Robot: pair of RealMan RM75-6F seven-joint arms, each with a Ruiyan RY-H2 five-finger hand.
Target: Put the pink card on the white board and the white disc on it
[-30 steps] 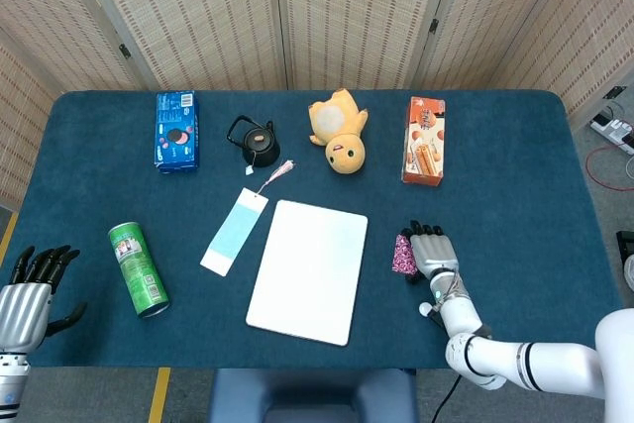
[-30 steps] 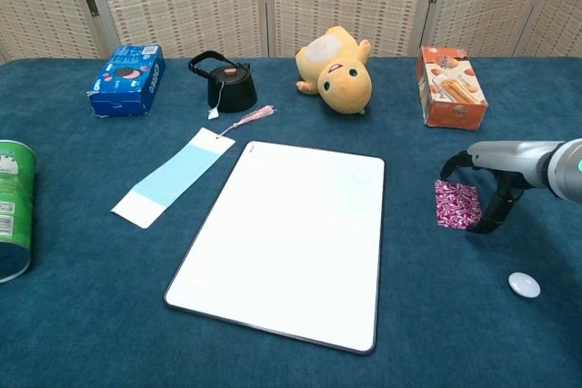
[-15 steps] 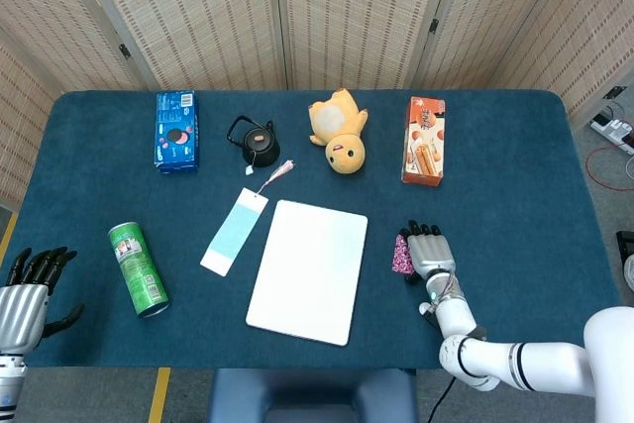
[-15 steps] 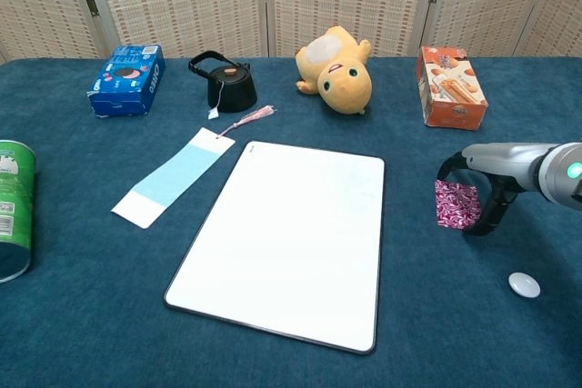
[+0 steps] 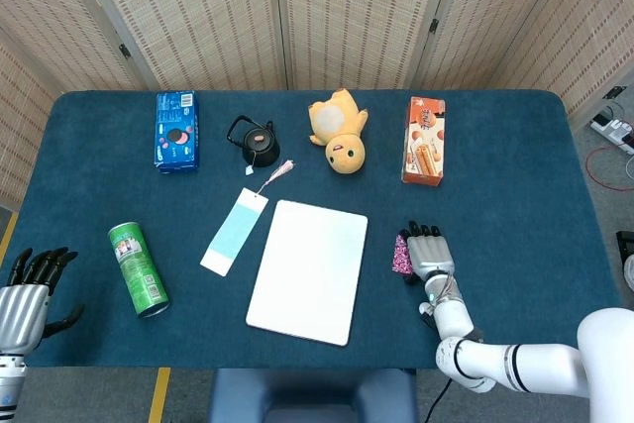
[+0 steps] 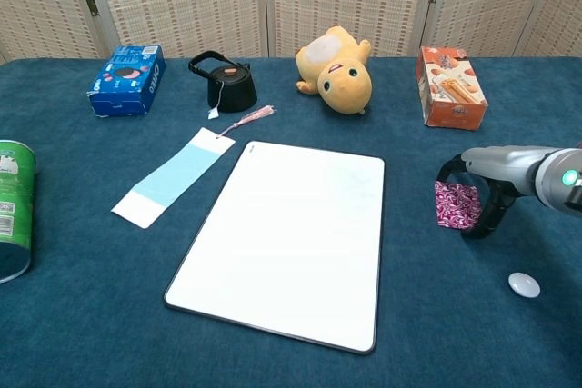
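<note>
The pink patterned card point(image 6: 455, 204) lies on the blue cloth just right of the white board point(image 6: 282, 243). My right hand point(image 6: 486, 190) arches over it, fingertips at its far left edge and thumb at its near right edge, pinching it. In the head view the hand point(image 5: 429, 255) covers the right part of the card point(image 5: 402, 255), beside the board point(image 5: 307, 269). The small white disc point(image 6: 522, 284) rests on the cloth below and right of that hand. My left hand point(image 5: 30, 294) hangs off the table's lower left corner, fingers spread and empty.
A green can point(image 5: 137, 269) lies left of the board, with a pale blue bookmark point(image 5: 235, 231) between them. Along the back stand a blue biscuit pack point(image 5: 176, 131), a black teapot point(image 5: 253, 141), a yellow plush point(image 5: 339, 131) and an orange box point(image 5: 424, 141).
My right hand has settled lower and closed in on the pink card, which now looks slightly tipped up. The left hand has barely moved.
</note>
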